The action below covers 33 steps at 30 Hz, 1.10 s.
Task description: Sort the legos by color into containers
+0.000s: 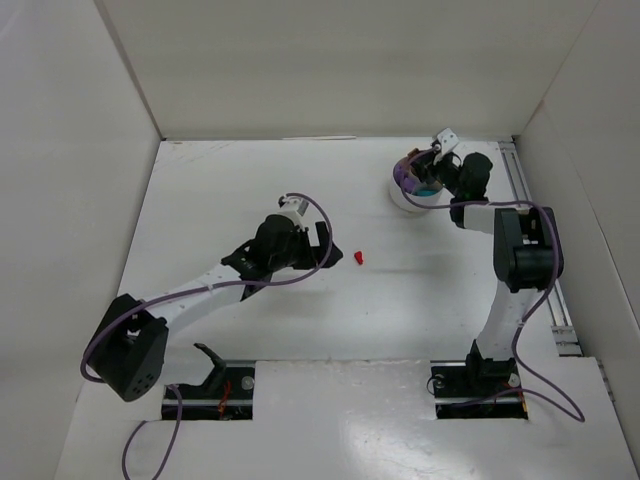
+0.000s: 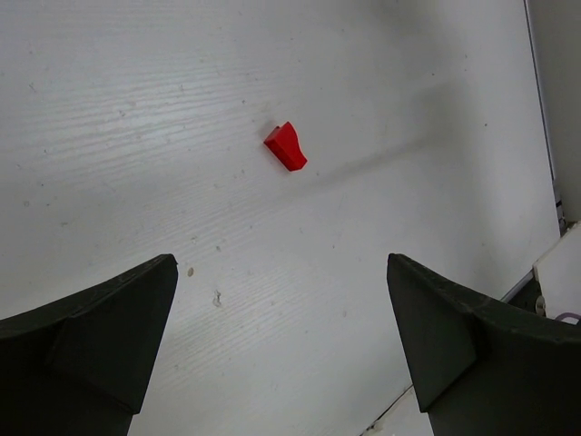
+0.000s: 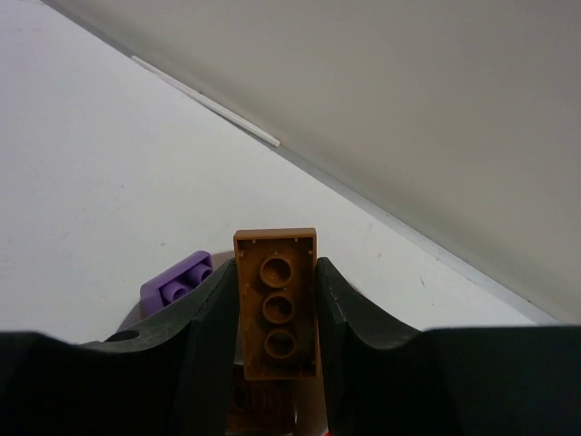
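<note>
The left fingers (image 2: 109,336) stand wide apart and hold nothing. They hang over the table (image 1: 250,180) near its middle, and a red lego (image 2: 286,147) lies loose on the bare surface just ahead of them. I judge this piece to be light, hard and smooth, so it may slide or jump out if it is pinched badly. One face looks sloped, so the flat parallel sides are the better place to take hold, with the fingers low to the table. Further right, near the far right corner of the table, stands the white tub (image 1: 405,200). The right fingers (image 3: 209,345) are above it, clamped on the long sides of a brown lego (image 3: 277,309) with its hollow underside facing the camera. This grip looks firm because the brick is stiff. The top view shows how far the red lego (image 1: 359,258) is from the tub, and purple and teal colour inside it. Only the left wrist view shows the shape of the red piece. Only the right wrist view shows the held brown brick and a purple lego (image 3: 177,283) just beside it.
</note>
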Motion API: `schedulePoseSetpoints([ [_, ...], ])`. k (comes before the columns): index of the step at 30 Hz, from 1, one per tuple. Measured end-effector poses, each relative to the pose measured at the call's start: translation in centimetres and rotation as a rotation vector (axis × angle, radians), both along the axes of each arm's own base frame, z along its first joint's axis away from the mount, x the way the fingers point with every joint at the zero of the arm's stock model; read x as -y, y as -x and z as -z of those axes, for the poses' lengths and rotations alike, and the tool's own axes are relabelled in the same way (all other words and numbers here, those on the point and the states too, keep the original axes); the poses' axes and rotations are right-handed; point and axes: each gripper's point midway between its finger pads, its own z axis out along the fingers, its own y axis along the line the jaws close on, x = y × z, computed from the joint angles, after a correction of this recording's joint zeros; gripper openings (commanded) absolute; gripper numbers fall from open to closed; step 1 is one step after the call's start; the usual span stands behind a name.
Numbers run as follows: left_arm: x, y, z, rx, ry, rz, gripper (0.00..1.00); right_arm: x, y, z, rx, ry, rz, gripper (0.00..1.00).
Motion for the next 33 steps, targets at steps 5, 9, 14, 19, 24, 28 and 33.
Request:
schedulePoseSetpoints([
  [5, 0.6, -0.4, -0.5, 0.011, 0.007, 0.02, 0.99, -0.2, -0.1, 0.1, 0.009, -0.007, -0.013, 0.38],
  [9, 1.1, -1.0, -0.3, 0.006, -0.002, 0.024, 0.99, -0.3, -0.2, -0.5, 0.029, -0.013, -0.017, 0.47],
  [14, 1.5, -1.4, 0.3, -0.008, -0.019, 0.027, 0.99, -0.3, 0.1, -0.6, 0.032, -0.018, -0.016, 0.59],
  [19, 2.1, -1.4, 1.0, -0.02, -0.048, 0.029, 0.96, -0.3, 0.8, -1.5, 0.051, -0.017, -0.017, 0.62],
  [24, 3.5, -1.9, 1.4, -0.025, -0.07, 0.035, 0.91, -0.1, 2.9, -3.4, 0.07, -0.018, -0.005, 0.63],
  [28, 4.7, -3.0, 2.0, -0.032, -0.123, 0.002, 0.82, 1.3, 5.4, -6.3, 0.082, -0.015, 0.081, 0.68],
  [33, 7.4, -4.1, 3.6, -0.047, -0.204, -0.012, 0.78, 4.4, 10.6, -8.9, 0.062, -0.01, 0.26, 0.8],
])
